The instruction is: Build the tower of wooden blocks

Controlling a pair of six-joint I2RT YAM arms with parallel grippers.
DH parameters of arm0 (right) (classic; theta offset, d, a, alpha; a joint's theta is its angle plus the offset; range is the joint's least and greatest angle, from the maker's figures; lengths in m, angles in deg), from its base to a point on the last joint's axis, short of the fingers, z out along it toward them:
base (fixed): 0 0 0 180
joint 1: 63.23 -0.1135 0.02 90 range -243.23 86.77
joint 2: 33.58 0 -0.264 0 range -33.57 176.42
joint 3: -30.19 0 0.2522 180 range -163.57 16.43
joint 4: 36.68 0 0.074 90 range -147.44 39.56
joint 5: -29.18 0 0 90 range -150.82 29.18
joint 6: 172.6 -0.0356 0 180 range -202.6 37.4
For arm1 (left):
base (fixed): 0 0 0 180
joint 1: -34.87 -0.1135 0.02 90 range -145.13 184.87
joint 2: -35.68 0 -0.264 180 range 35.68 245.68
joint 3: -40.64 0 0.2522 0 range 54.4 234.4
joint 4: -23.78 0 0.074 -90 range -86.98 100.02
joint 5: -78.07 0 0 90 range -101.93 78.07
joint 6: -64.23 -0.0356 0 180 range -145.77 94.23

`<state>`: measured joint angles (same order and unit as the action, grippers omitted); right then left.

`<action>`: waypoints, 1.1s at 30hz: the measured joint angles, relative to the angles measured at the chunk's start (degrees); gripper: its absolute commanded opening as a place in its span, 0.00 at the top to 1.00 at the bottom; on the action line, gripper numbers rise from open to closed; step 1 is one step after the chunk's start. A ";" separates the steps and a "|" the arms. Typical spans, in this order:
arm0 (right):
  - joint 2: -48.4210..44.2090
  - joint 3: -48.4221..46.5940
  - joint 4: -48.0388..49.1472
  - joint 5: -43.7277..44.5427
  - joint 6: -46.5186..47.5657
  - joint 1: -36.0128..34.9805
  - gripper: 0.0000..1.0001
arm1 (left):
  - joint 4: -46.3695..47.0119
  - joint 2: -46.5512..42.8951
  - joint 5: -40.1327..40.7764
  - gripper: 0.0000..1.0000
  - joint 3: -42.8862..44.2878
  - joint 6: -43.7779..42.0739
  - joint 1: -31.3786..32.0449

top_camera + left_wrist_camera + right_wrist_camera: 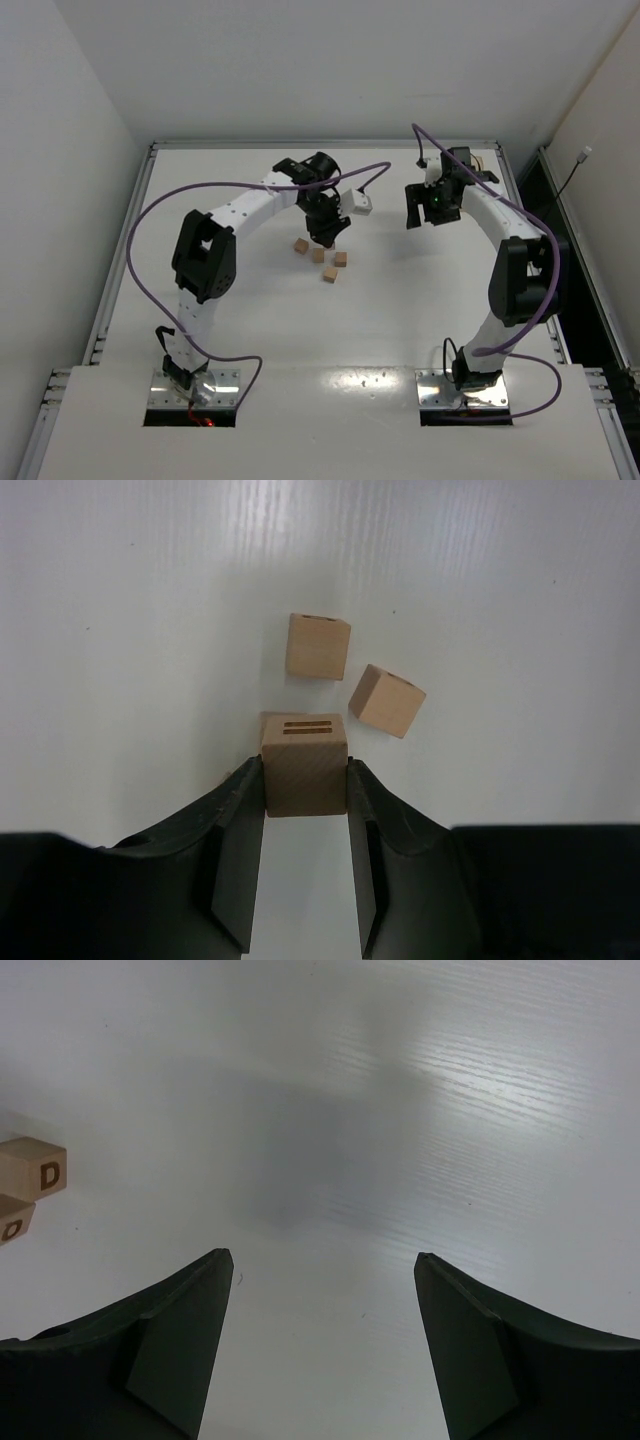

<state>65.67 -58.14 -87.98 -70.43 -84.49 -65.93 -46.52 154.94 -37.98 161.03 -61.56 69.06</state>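
Left gripper [305, 780] out over mid-table, fingers clamped on one wooden cube [304, 745]. It was gripped by its left and right faces, plain face toward the camera. A sliver of a second cube [272, 717] showed at the held one's far-left edge. Could not tell whether the two touched, or how high one sat above the other. Two loose cubes lay just beyond: one [318, 647] farther off, one [386, 700] to the right and twisted. No tower stood yet; the wood blocks were clustered near the centre of the table [250, 340]. Right gripper [321, 1260] hung off to the right, fingers wide apart, holding nothing. A lettered cube [32, 1165] sat at the left margin of its view.

Judgement: the step in hand was seating the held cube on the second cube. Square the edges first, since the lower one seemed offset leftward. Lower straight and release only once flat. Part the fingers just enough to spare the neighbours, then lift vertically.
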 measured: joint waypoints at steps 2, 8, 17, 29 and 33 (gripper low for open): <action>0.00 0.00 -0.02 -0.11 0.17 0.00 0.30 | -1.11 1.38 -0.33 1.00 0.83 -1.33 0.35; 0.00 0.00 -0.02 -1.27 0.68 0.00 0.26 | -3.19 2.80 -1.18 1.00 1.73 -3.30 0.76; 0.00 0.00 0.00 -2.45 1.03 0.33 0.20 | -4.76 2.80 -1.36 1.00 3.15 -6.78 2.54; 0.00 0.00 0.00 -3.50 1.05 1.51 0.20 | -5.60 5.38 -1.64 0.95 4.28 -9.33 3.65; 0.00 0.00 -0.02 -3.76 1.05 1.64 0.20 | -5.79 6.38 -1.64 0.97 5.51 -9.53 3.65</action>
<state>65.67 -58.14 -88.00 -74.19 -83.44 -64.29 -52.31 161.33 -39.61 166.54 -71.09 72.71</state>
